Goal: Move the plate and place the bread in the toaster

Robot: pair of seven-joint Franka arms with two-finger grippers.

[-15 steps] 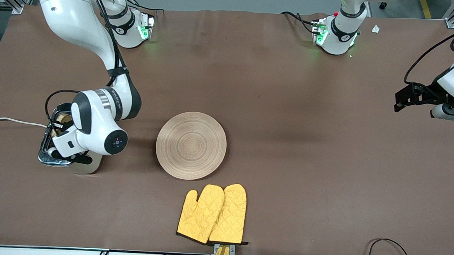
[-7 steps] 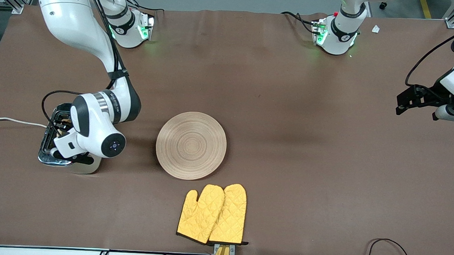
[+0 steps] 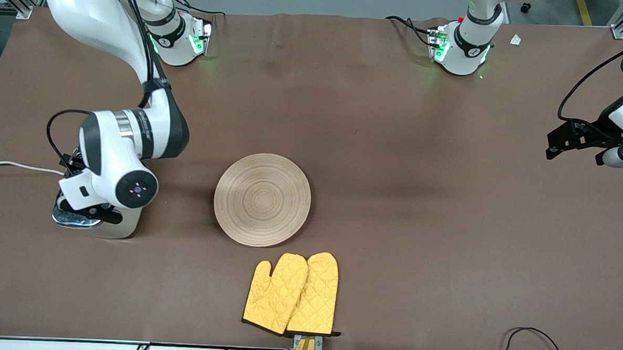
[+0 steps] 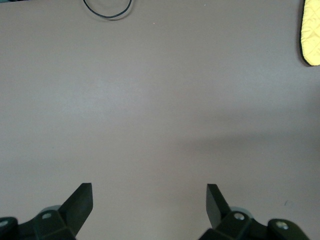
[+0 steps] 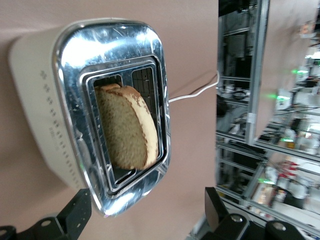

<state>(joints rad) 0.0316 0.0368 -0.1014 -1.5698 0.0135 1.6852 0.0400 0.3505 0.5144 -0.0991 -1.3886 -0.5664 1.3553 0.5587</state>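
The boxy beige toaster with the shiny chrome top (image 5: 92, 107) stands at the right arm's end of the table, with its white cord (image 3: 12, 165) trailing off the table edge. In the front view only a chrome corner (image 3: 75, 218) and part of its beige body show beneath the arm.

The squarish slice of speckled brown bread with a darker crust (image 5: 126, 127) sits in one toaster slot. It leans across the slot rather than standing square, and its upper part rides above the chrome. The second slot beside it looks empty.

The right gripper (image 5: 145, 210) hangs directly over the toaster with its fingers spread wide and nothing between them; neither tip touches the bread. The key relation is that the slice lies straight below this gripper. Its flat face runs along the slot's long axis, and the finger gap appears to sit crosswise to that face. Judgement: the bread is as good as delivered. If any seating push is needed, it goes straight down, and the right arm is the one placed for it.

The round light tan wooden plate with concentric ring grooves (image 3: 262, 199) lies flat and bare mid-table, well apart from the toaster. A pair of yellow quilted oven mitts (image 3: 291, 293) lies nearer the front camera than the plate.

The left gripper (image 4: 149, 205) waits over bare table at the left arm's end, with its fingers spread and empty.
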